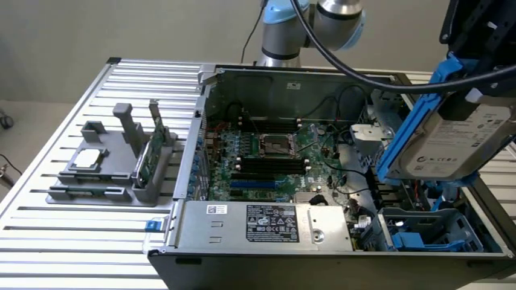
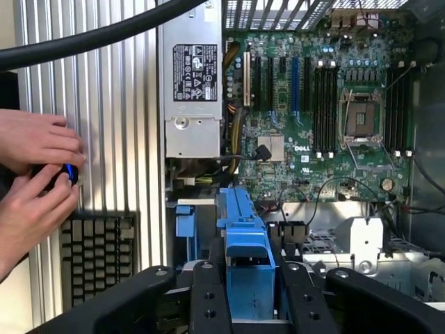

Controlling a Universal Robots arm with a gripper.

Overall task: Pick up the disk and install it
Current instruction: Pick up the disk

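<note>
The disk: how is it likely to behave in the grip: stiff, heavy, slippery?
Probably rigid: the disk hangs tilted from the gripper without sagging. Likely heavy for its size, given its metal body. Its blue carrier looks smooth, so it might slip.

The disk is a flat, rectangular, silver-grey hard drive. A white printed label covers part of its broad face, and a blue plastic carrier frames its edges. It hangs in the air, clear of every surface, steeply tilted with the label face turned toward the exterior camera. It is at the exterior view's right, above the near corner of the open computer case. In the wrist view, the gripper clamps the blue carrier between its black fingers.
</note>
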